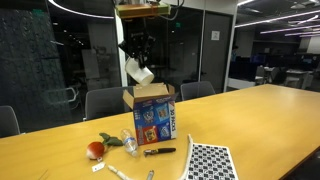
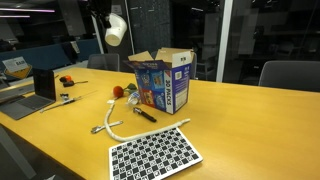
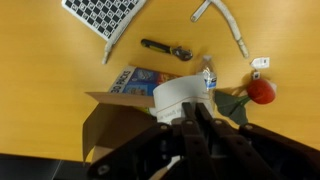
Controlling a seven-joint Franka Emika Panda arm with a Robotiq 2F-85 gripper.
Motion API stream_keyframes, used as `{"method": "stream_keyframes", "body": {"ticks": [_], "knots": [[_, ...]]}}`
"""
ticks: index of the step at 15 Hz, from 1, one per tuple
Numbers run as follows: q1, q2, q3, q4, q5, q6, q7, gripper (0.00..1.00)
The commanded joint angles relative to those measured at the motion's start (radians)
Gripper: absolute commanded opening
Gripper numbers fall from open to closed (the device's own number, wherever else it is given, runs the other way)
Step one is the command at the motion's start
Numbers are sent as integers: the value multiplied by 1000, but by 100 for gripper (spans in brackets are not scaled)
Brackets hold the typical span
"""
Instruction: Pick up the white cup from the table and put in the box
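Observation:
My gripper [image 1: 138, 57] is shut on the white cup [image 1: 140, 71] and holds it in the air, above the box [image 1: 153, 112] and a little to its side. In an exterior view the cup [image 2: 115, 29] hangs up and to the left of the blue box [image 2: 165, 80], whose brown flaps stand open. In the wrist view the cup [image 3: 180, 97] sits between my closed fingers [image 3: 190, 112], over the box's open top [image 3: 110, 125]. The light-wood table [image 1: 250, 120] lies below.
A red fruit with a green leaf [image 1: 96, 149] lies beside the box, also in the wrist view [image 3: 262, 90]. A black pen-like tool [image 1: 160, 151], white tubing [image 2: 108, 124] and a checkerboard sheet [image 1: 210, 160] lie in front. A laptop [image 2: 40, 88] stands at the table's left edge in an exterior view.

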State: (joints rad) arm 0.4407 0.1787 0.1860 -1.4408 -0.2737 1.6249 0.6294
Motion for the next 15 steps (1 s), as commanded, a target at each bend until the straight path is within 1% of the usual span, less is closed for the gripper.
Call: {"method": "stream_keyframes", "body": {"ticks": [1,2,3,5,8,9,11,15], "knots": [[-18,5,19,76,-95,-5,1,7],[-30,11,12,70,-111,27,0,7],[-23,13,-14,54,-118,59,-2,7],[-52,33,-40,26,-120,138,1,7],[-88,101,-83,3,-133,246,17,7],[-111,132,-83,10,-130,267,18,7],[-133,190,-105,11,-110,311,17,7],[-154,303,-137,32,-86,341,9,7]]}}
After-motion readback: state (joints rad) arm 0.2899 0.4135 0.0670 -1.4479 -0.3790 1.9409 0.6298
